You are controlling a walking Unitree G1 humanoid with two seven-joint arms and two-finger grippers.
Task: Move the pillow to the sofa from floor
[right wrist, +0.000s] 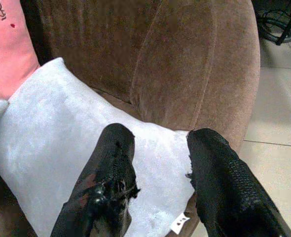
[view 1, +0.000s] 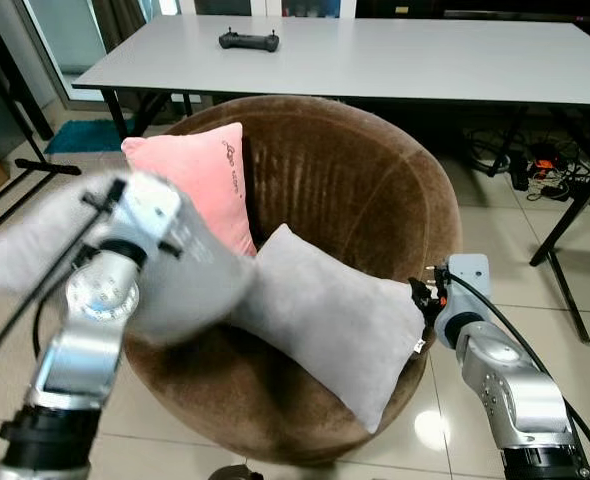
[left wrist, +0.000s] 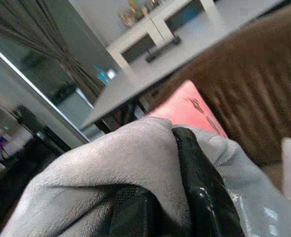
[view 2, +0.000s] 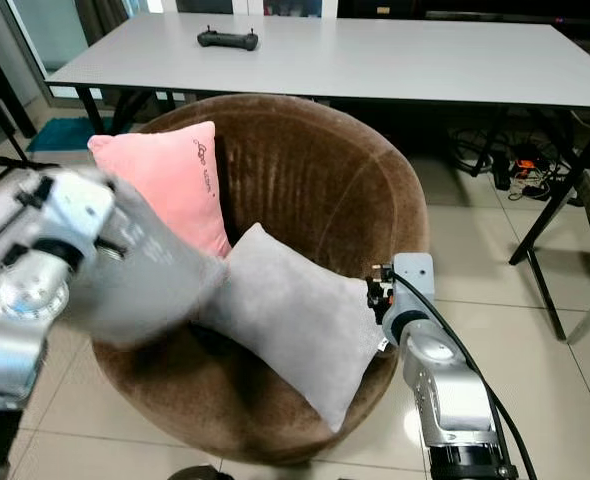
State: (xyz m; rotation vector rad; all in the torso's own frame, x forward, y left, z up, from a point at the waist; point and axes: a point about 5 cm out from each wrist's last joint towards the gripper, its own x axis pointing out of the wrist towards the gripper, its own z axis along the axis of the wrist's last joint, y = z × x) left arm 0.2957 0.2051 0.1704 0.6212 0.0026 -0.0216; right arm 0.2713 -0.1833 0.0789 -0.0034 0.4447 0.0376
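We look down on a round brown sofa (view 1: 355,190) standing on a tiled floor (view 1: 535,300). Three cushions are in view. A pink pillow (view 1: 210,180) leans upright against the backrest on the robot's left. A grey pillow (view 1: 335,320) lies tilted on the seat, its far corner toward the pink pillow and its near corner over the sofa's front rim. A second grey pillow (view 1: 185,280), blurred, hangs over the left edge of the seat, touching both the pink pillow and the first grey one.

The left end effector (left wrist: 185,197) grips this second pillow: in the left wrist view its black fingers (left wrist: 204,192) are closed narrowly on a bunched fold of grey fabric, with the pink pillow and ribbed backrest beyond. The silver left arm (view 1: 95,320) rises in front of the sofa's left side.

The right end effector (right wrist: 158,163) holds nothing; its two fingers (right wrist: 111,168) stand apart above the tagged end of the first grey pillow, just beside the sofa's right rim. We cannot tell whether they touch the fabric.

Behind the sofa stands a long white worktop (view 1: 375,50) carrying a black controller (view 1: 249,40). Cables (view 1: 535,160) lie on the floor under its right end.
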